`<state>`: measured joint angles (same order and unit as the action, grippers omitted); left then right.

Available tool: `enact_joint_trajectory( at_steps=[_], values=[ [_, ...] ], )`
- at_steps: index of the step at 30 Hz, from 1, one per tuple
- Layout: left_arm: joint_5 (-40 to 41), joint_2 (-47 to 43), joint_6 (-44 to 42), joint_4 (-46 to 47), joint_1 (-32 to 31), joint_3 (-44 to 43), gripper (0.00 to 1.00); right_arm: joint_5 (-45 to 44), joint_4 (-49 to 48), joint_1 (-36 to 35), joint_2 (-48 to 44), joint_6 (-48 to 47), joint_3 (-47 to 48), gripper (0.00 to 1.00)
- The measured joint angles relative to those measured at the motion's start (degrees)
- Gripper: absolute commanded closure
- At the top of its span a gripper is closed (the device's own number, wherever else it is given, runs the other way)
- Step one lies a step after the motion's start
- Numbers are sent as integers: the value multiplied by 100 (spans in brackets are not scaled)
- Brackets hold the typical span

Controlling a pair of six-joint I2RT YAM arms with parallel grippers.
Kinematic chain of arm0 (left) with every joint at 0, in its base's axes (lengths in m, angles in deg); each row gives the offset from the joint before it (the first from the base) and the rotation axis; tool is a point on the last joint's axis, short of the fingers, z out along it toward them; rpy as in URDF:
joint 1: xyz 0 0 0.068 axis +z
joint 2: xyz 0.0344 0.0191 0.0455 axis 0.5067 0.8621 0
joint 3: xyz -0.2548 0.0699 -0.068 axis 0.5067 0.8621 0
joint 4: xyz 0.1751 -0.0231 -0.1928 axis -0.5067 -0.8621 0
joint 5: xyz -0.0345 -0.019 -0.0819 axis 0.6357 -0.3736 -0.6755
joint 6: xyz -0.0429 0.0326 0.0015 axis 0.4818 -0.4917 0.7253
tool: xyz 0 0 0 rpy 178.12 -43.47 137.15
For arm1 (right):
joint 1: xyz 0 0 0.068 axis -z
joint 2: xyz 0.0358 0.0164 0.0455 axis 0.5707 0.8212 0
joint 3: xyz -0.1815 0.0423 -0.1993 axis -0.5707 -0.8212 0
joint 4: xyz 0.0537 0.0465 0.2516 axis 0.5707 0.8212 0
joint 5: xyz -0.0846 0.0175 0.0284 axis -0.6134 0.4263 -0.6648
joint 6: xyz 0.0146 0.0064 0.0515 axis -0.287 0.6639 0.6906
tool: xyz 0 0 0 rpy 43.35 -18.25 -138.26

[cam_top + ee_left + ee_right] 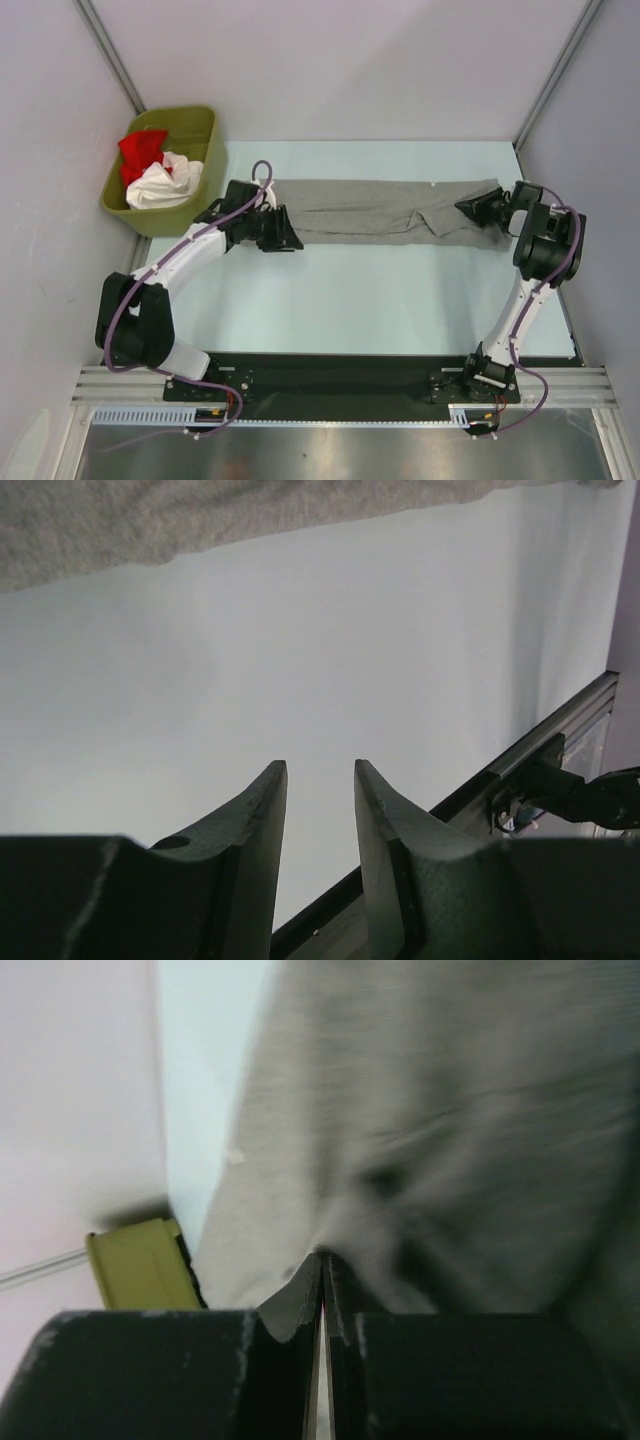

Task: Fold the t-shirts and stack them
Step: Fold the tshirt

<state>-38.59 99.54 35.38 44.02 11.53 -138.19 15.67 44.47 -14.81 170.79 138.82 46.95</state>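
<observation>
Our left gripper [319, 772] stands with its two dark fingers apart and nothing between them, the tips over the bare pale table [350, 660]. The edge of the large heather-grey cotton t-shirt [390, 210] lies just beyond them, at twelve o'clock in the wrist view. From above, we see this gripper at the shirt's nine o'clock end. Our right gripper [322, 1260] has its fingers pressed together on a raised fold of the grey fabric, at the shirt's three o'clock end. The wrist view there is blurred, so we cannot tell how much cloth is caught. Between the two grippers the shirt lies flat on the far half of the table, drawn out in a long narrow band from nine to three o'clock, with a creased flap toward the right gripper. Farther off, at ten o'clock from the table's middle, the olive-green plastic bin [196, 122] sits by the far left corner. It holds a crumpled white t-shirt [165, 186], and a crumpled red t-shirt [143, 150] lies at the white one's eleven o'clock side.
</observation>
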Motion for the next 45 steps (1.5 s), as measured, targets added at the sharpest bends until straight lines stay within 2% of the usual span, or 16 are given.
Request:
enact_joint_trajectory(
  at_steps=[5, 8, 9, 11, 12, 14, 15, 16, 17, 18, 24, 30, 32, 33, 37, 45],
  values=[
    [466, -55, -140, -385, 87, 48, 53, 192, 160, 107, 542, -111, 341, 90],
    [850, -101, -138, -586, 238, 50, 49, 59, 682, 140, 538, -382, 688, 71],
    [951, -109, -131, -619, 328, 61, 49, 7, 874, 144, 520, -496, 817, 61],
    [1185, -103, -114, -658, 516, 87, 49, -138, 1438, 146, 428, -743, 1080, 51],
    [1311, -90, -85, -695, 608, 90, 48, -238, 1744, 142, 343, -874, 1213, 40],
    [1569, -15, -46, -706, 754, 90, 45, -520, 2361, 140, 57, -1095, 1419, 33],
    [1674, 55, 2, -695, 822, 92, 45, -660, 2605, 140, -120, -1174, 1462, 24],
    [1775, 162, 70, -682, 879, 90, 45, -802, 2846, 140, -352, -1224, 1473, 19],
    [1862, 297, 120, -658, 929, 90, 43, -953, 3038, 142, -616, -1241, 1451, 3],
    [1941, 452, 208, -619, 968, 90, 41, -1054, 3110, 146, -848, -1213, 1377, 0],
    [2212, 1274, 949, -315, 1060, 90, 38, -1519, 2896, 164, -2476, -796, -127, 0],
    [2509, 1373, 1567, -35, 1062, 48, 36, -1784, 2417, 164, -2643, -197, -1735, 0],
    [2570, 1364, 1740, 68, 1064, 35, 29, -1784, 2304, 168, -2750, -20, -2186, 0],
    [2608, 1362, 1836, 96, 1064, 35, 25, -1827, 2247, 184, -2863, -9, -2286, 0],
    [2656, 1349, 2177, 199, 1093, 76, 25, -1982, 1891, 271, -3128, 13, -2555, 2],
    [2677, 1388, 2586, 299, 1226, 107, 25, -2205, 1300, 326, -3084, 177, -2813, 16]
  ],
)
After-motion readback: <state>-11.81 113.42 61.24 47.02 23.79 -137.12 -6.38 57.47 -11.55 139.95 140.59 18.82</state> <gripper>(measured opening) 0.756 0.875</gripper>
